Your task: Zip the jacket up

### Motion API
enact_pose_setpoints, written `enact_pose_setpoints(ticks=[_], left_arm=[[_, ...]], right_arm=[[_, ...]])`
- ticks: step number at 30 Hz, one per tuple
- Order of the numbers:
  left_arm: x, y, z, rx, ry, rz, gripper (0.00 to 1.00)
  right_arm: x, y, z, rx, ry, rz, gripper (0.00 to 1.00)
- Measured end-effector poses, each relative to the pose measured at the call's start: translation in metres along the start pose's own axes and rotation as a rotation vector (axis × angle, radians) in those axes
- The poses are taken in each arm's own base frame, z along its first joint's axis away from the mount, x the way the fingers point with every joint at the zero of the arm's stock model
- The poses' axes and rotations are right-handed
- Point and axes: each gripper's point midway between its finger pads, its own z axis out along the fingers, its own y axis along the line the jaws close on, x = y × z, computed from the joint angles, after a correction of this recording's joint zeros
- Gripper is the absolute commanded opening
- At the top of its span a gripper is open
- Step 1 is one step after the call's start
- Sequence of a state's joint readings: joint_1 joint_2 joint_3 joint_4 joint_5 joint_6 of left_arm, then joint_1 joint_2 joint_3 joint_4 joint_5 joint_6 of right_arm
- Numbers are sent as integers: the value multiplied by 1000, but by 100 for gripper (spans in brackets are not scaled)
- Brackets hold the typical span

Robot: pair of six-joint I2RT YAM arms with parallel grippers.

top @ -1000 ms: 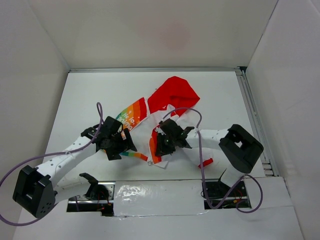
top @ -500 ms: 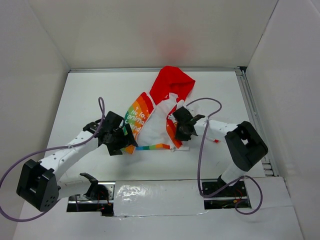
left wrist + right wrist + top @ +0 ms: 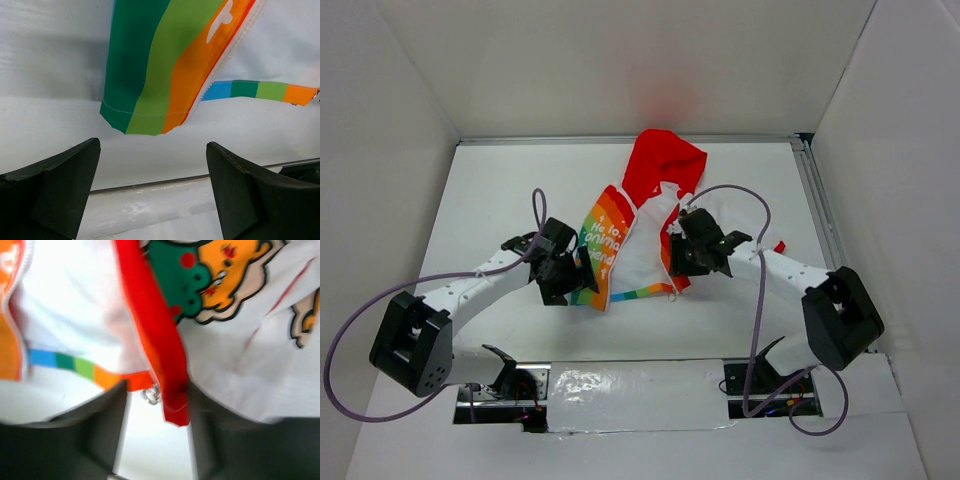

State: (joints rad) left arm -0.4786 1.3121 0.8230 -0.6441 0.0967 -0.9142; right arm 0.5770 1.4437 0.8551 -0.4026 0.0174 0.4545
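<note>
Top view: the jacket (image 3: 638,250) lies open in the middle of the table (image 3: 500,190), white lining up. Its red hood (image 3: 663,165) points toward the far edge. The left gripper (image 3: 582,277) sits just beside the rainbow panel (image 3: 603,238), and the right gripper (image 3: 678,262) is at the opposite front edge.

Left wrist view: the fingers (image 3: 50,190) are spread wide with nothing between them. The panel's lower corner hangs just ahead of the jaws, roughly midway between them and clear of both. A white zipper (image 3: 235,45) edge runs along the panel's orange stripe. Beyond the right-hand finger, a striped hem (image 3: 255,90) runs off sideways.

Right wrist view, blurred: a red strip (image 3: 155,340) of the front edge runs down into the gap between the fingers (image 3: 95,435), ending nearer the right-hand one. A small metal ring (image 3: 150,395) hangs beside its tip. The jaws stand partly apart, but I cannot tell whether they pinch the strip. A cartoon print (image 3: 220,285) lies ahead of the jaws, to the right.
</note>
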Motion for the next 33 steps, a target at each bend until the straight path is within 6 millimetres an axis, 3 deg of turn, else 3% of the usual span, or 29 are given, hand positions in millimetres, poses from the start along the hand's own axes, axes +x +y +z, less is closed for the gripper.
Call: enact_pose_setpoints(ticks=[1, 5, 11, 19, 25, 33], left_arm=[[-1, 0, 2, -1, 2, 5, 99], [-4, -4, 4, 20, -9, 32, 99], [-6, -6, 4, 31, -17, 53, 99], [-3, -2, 4, 31, -18, 54, 99], [-4, -2, 4, 27, -22, 54, 98], [-3, -2, 4, 27, -21, 54, 97]], right_arm=[[2, 3, -4, -23, 0, -14, 72], [9, 1, -7, -34, 9, -33, 73], [22, -7, 3, 1, 53, -35, 66], [32, -7, 12, 16, 92, -55, 64], [45, -9, 22, 47, 131, -78, 55], [46, -6, 23, 70, 116, -100, 50]])
